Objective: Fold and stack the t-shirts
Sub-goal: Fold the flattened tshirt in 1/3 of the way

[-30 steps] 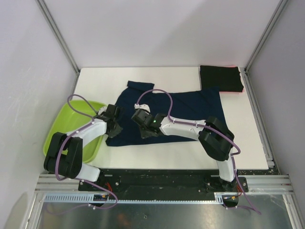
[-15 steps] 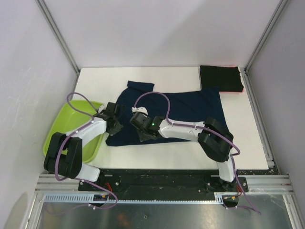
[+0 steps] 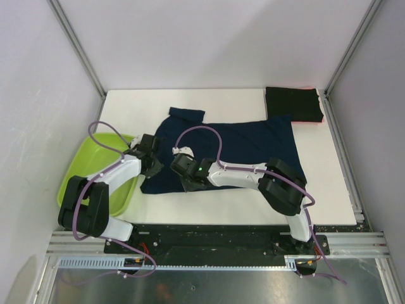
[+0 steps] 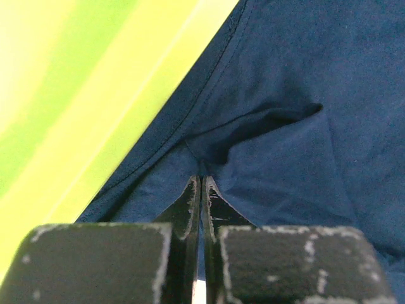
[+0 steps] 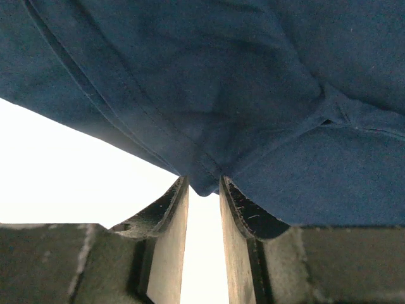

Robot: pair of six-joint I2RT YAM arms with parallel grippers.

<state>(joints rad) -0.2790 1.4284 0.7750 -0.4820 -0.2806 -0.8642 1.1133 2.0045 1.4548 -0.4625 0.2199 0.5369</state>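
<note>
Left wrist: left hand (image 4: 201, 182) clamped on navy t-shirt (image 4: 285, 126) beside tub (image 4: 63, 95); right hand (image 5: 204, 185) apart at hem.

The right gripper (image 5: 204, 183) is drawing back to the navy shirt's (image 3: 247, 142) near hem, jaws parting a little. The left gripper (image 4: 201, 181) is pinching closed on the cloth at its tips.

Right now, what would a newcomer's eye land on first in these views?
First, the navy t-shirt spread across the middle of the table, with both claws at its near-left hem. The left claw is pinched shut on a pucker of cloth, and the right claw stands slightly apart around a fold. Next come the lime-green tub at the near left and a folded black t-shirt in the far right corner.
</note>
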